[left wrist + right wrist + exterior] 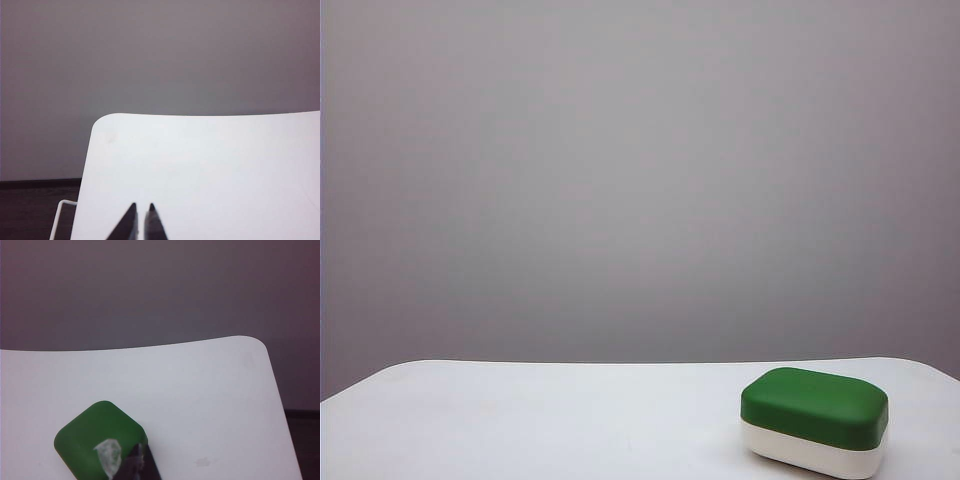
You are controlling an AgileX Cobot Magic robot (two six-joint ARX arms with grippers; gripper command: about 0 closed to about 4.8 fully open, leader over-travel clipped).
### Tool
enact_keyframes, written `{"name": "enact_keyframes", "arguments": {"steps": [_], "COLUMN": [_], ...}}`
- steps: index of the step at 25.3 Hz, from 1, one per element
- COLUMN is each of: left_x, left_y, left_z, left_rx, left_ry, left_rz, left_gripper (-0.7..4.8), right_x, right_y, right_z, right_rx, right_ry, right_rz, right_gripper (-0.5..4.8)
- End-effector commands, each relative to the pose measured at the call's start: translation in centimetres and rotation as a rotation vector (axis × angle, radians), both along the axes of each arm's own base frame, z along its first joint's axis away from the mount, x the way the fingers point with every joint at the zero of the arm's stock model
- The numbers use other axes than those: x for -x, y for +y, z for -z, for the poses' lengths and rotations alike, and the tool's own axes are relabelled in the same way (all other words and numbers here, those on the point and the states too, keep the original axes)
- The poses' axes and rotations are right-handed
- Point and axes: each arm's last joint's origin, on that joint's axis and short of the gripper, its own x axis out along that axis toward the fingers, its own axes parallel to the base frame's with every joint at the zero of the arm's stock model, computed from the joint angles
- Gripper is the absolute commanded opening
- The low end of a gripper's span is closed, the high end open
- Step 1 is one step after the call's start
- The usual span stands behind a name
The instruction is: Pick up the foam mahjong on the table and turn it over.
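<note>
While both arms sit retracted off the near edge, neither gripper has hold of anything. Left gripper [140, 222]: two dark fingertips [129, 222] nearly touching, only a sliver of gap, at the near side, well short of the table's left far corner. Right gripper [137, 464]: only one dark finger mass shows, no gap visible, so closed; it overlaps the foam mahjong [92, 437] in the right wrist view, but contact vs. just in front of it can't be told.

Foam mahjong [814, 420] lies flat on the table [540, 420] near the right near edge, dark green half up, white half down on the surface. White face with the character isn't visible in any view.

View differences:
- exterior view: shows green/white split along the block's side; no arms or grippers in frame.
- right wrist view: shows only the green top, plus a pale part of the gripper's fingertip in front of it; table's right far corner rounded.
- left wrist view: no block; a thin white frame [59, 217] beside the table's left edge, dark floor [35, 210] below.

Plain grey wall [640, 180] behind the far edge.
</note>
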Motion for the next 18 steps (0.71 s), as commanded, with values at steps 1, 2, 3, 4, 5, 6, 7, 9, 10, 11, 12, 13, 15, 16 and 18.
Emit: {"name": "enact_keyframes", "arguments": {"steps": [1, 2, 3, 4, 5, 6, 7, 9, 10, 11, 12, 13, 15, 16, 18], "left_x": [0.0, 0.0, 0.0, 0.0, 0.0, 0.0, 0.1, 0.3, 0.4, 0.4, 0.4, 0.3, 0.3, 0.2, -0.3], "left_y": [-0.1, -0.1, -0.1, -0.1, -0.1, -0.1, -0.2, -0.1, -0.1, -0.1, -0.1, -0.1, 0.0, 0.0, -0.1], "left_z": [-0.4, -0.4, -0.4, -0.3, -0.3, -0.4, -0.7, -1.6, -1.8, -2.1, -2.3, -2.8, -3.6, -4.9, -6.9], "left_rx": [0.031, 0.069, 0.078, 0.082, 0.082, 0.083, 0.088, 0.085, 0.083, 0.082, 0.082, 0.084, 0.082, 0.085, 0.083], "left_ry": [-0.022, -0.020, -0.017, -0.011, -0.012, -0.015, -0.027, -0.016, -0.008, -0.002, -0.003, -0.006, -0.008, -0.013, -0.010], "left_rz": [0.014, 0.031, 0.041, 0.039, 0.039, 0.040, 0.043, 0.035, 0.029, 0.026, 0.027, 0.026, 0.008, 0.008, 0.004], "left_gripper": [0.25, 0.25, 0.25, 0.25, 0.21, 0.15, -0.06, -0.06, -0.06, -0.06, -0.06, -0.06, -0.06, -0.06, -0.06], "right_x": [0.0, 0.0, 0.0, 0.0, 0.0, -0.1, 0.0, 0.0, 0.0, -0.1, -0.2, -0.4, -0.7, -1.1, -2.1], "right_y": [0.0, 0.0, 0.0, 0.0, 0.0, 0.0, 0.0, -0.2, -0.3, -0.4, -0.4, -0.3, -0.2, -0.2, 0.1], "right_z": [0.1, 0.1, 0.1, 0.1, 0.1, 0.1, -0.1, -0.6, -0.8, -1.0, -1.2, -1.6, -2.1, -2.9, -4.2], "right_rx": [-0.001, -0.001, -0.001, -0.001, -0.002, -0.005, -0.032, -0.057, -0.047, -0.038, -0.036, -0.035, -0.034, -0.028, -0.039], "right_ry": [-0.004, -0.004, -0.004, -0.004, -0.004, -0.008, -0.014, 0.009, 0.020, 0.033, 0.039, 0.050, 0.070, 0.098, 0.127], "right_rz": [0.004, 0.004, 0.004, 0.004, 0.004, 0.004, 0.009, 0.099, 0.129, 0.153, 0.152, 0.150, 0.150, 0.151, 0.119], "right_gripper": [-0.01, -0.01, -0.01, -0.01, -0.01, -0.01, -0.03, -0.05, -0.05, -0.05, -0.05, -0.05, -0.05, -0.05, -0.05]}}
